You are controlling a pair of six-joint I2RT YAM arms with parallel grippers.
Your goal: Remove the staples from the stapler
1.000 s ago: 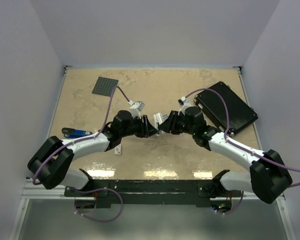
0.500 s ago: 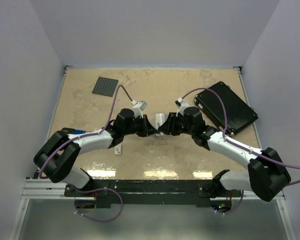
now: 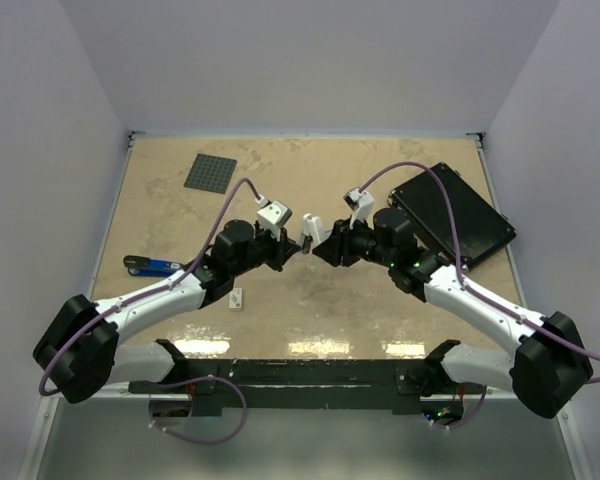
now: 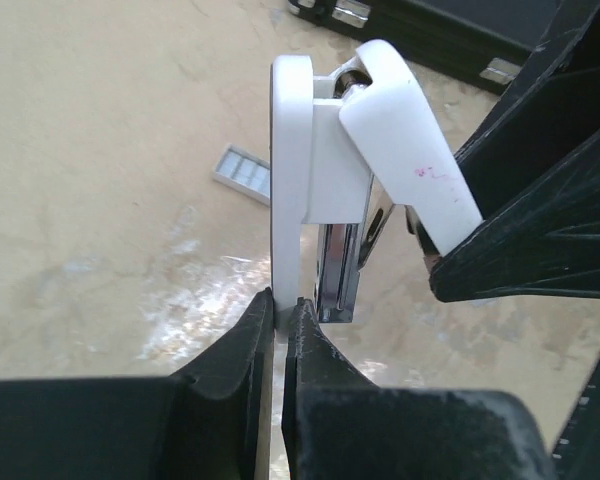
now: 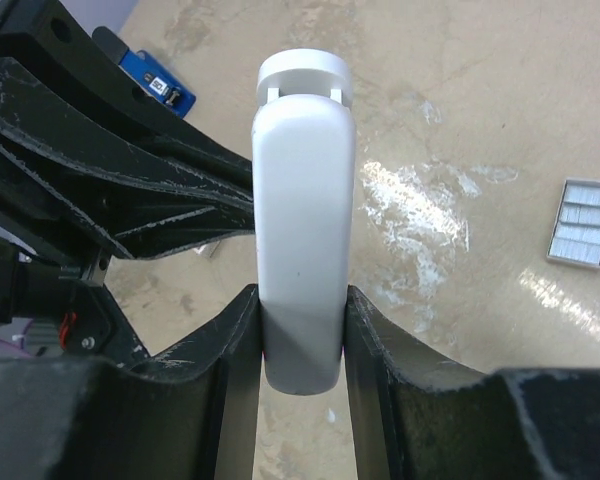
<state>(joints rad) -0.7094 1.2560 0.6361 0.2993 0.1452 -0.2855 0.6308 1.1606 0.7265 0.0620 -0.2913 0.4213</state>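
White walls (image 3: 310,60) close in a beige marbled surface (image 3: 380,310). The slim blue and black stapler (image 3: 152,266) lies flat near the surface's left edge, beside the left arm's forearm. It is well apart from both grippers and neither touches it.

At mid-surface the two grippers meet over a slim white hinged bar-shaped tool with a chrome inner rail (image 5: 302,200). The left gripper (image 4: 280,315) is pinched nearly closed on the tool's thin lower plate. The right gripper (image 5: 300,320) clamps the rounded upper arm, which is swung away from the plate.

A small white rectangular block (image 3: 238,298) lies near the left arm. A flat black box (image 3: 452,215) sits at the right.
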